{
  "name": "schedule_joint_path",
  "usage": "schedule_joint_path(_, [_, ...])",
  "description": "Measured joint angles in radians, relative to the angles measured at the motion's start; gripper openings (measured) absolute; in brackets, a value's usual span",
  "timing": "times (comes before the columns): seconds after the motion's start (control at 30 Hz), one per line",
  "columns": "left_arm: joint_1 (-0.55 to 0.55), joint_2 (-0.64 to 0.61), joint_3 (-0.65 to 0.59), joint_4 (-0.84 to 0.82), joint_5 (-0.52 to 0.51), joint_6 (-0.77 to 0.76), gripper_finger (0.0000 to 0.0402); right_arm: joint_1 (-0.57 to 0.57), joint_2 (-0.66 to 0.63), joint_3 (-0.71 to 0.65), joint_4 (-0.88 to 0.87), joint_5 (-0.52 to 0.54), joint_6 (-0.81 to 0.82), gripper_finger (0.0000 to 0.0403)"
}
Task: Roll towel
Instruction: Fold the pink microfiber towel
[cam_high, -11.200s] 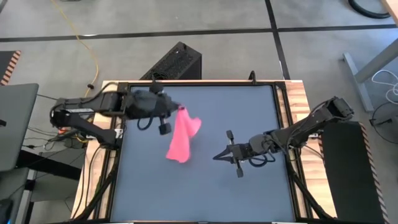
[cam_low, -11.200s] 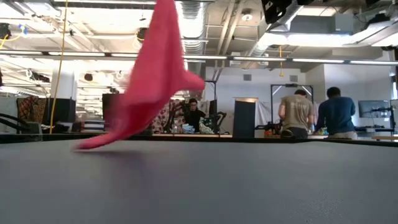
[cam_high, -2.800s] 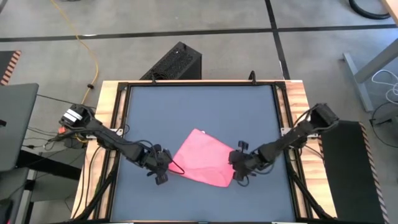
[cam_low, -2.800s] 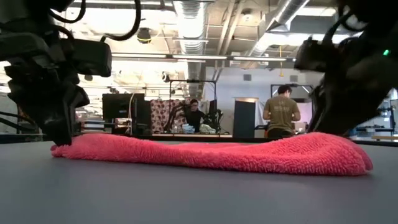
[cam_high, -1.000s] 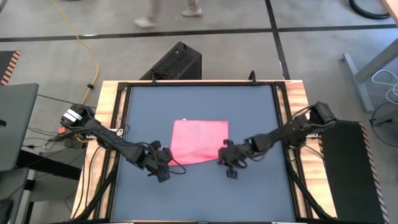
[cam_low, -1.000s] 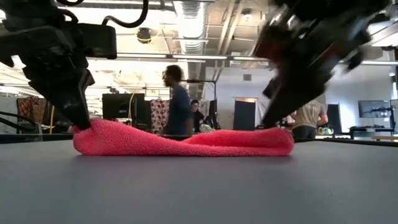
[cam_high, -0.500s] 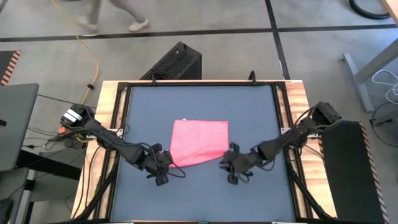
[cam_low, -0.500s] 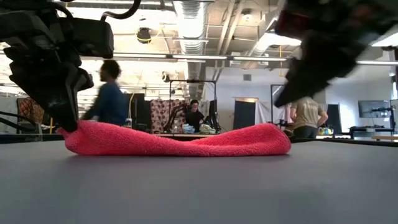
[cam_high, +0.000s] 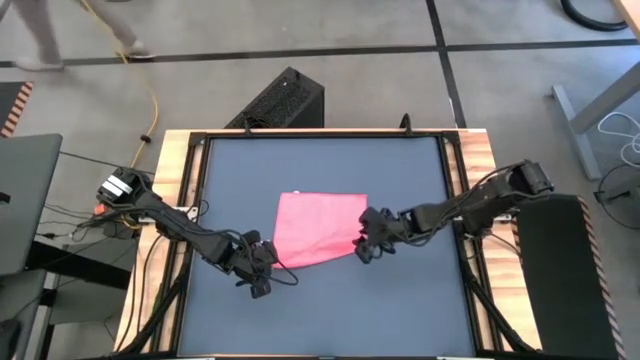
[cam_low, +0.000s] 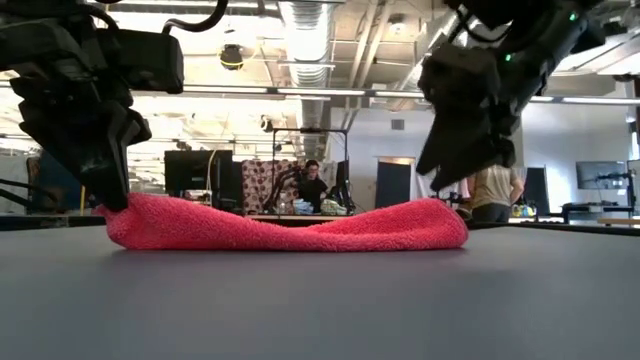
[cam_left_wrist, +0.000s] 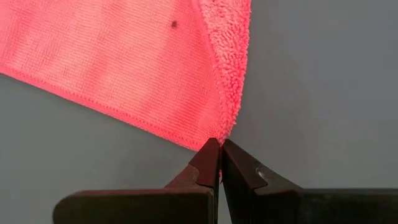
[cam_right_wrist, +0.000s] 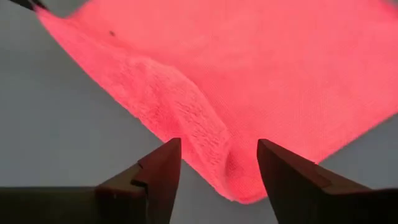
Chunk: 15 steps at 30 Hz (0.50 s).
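Right gripper (cam_right_wrist: 217, 165) first: jaws spread wide, and between the fingers (cam_right_wrist: 163, 168) sits a corner of the pink towel (cam_right_wrist: 261, 81), a plump folded edge bulging just ahead of them. It hovers just above that corner, nothing held. Over to the left gripper (cam_left_wrist: 220, 163): jaws pressed tight together, tips right at the towel's opposite near corner, apparently nipping the very point of the hem. From above, the towel (cam_high: 318, 228) lies folded and flat in the middle of the dark tabletop (cam_high: 330, 310), a gripper at each near corner. This thing is light, limp terry, fluffy on one face and smoother on the other; it'll sag and bunch, not slide. Best hold, I'd judge, is that thick doubled edge at the corners, pinched deep so all layers come along.
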Motion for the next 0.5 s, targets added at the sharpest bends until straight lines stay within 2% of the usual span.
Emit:
schedule_joint_path(0.2, [0.000,0.001,0.000,-0.004,-0.001,0.001,0.0000,-0.018,0.107,-0.001,0.058,-0.048,0.030,0.0243])
schedule_joint_path(0.3, [0.000,0.001,0.000,-0.005,-0.002,0.004,0.0000,-0.005,0.131,-0.002,0.153,-0.049,-0.022,0.0227])
schedule_joint_path(0.4, [0.000,0.001,0.000,-0.006,-0.002,0.004,0.0000,0.026,0.132,-0.001,0.216,-0.049,-0.065,0.0180])
schedule_joint_path(0.5, [0.000,0.001,0.000,-0.006,-0.002,0.004,0.0000,0.064,0.126,-0.001,0.218,-0.049,-0.117,0.0111])
